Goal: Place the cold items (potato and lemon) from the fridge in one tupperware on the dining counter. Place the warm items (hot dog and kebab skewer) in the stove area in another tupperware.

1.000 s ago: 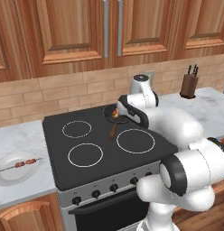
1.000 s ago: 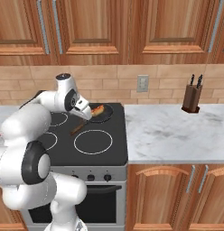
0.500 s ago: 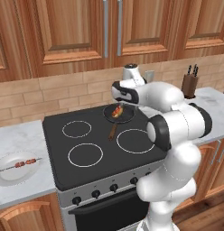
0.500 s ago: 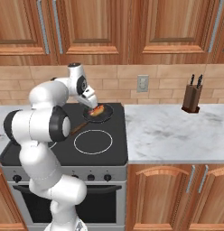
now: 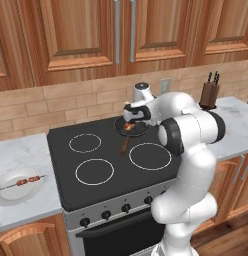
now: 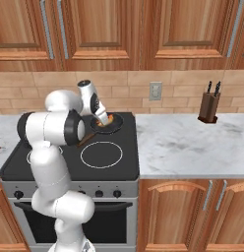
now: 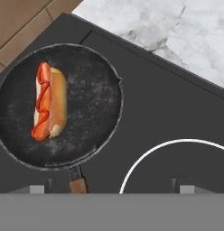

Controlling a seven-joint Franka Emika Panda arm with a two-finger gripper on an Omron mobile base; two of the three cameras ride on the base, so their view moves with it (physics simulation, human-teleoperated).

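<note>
One hot dog [image 7: 49, 102] in one pan [image 7: 86, 131], one kebab skewer [image 5: 23, 183] on one plate [image 5: 8, 196].

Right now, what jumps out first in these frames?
The white arm bent over the black stove, its open claw hovering above a dark pan on the back burner with a hot dog lying in it. Off left, a kebab skewer sits on a white plate.
</note>
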